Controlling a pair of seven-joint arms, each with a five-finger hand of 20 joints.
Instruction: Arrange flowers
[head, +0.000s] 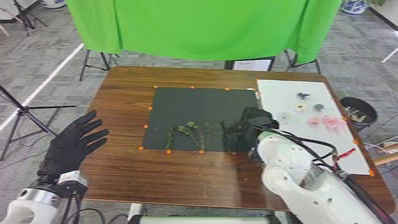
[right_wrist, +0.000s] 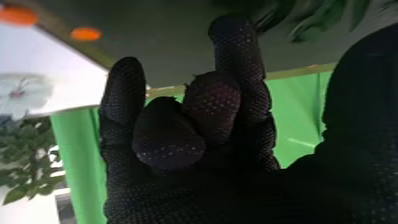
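Note:
In the head view my right hand (head: 242, 132) is over the dark mat's right edge, beside green leafy stems (head: 189, 131) lying on the dark mat (head: 200, 102). Blue flower heads (head: 303, 95), a pale one (head: 300, 107) and pink blooms (head: 330, 121) lie on the white board (head: 275, 92). My left hand (head: 69, 150) is at the table's left edge with straight fingers. In the right wrist view the right hand (right_wrist: 204, 185) has some fingers straight and others bent, the thumb apart, nothing gripped; leaves (right_wrist: 315, 22) are beyond, and a pale flower (right_wrist: 18, 95) lies on the white board.
Orange markers (head: 150, 108) line the mat. A black bin (head: 359, 107) stands beyond the table's right edge, and a green cloth (head: 209, 30) hangs behind the wooden table (head: 133, 75). Tripod legs (head: 27, 115) stand on the left.

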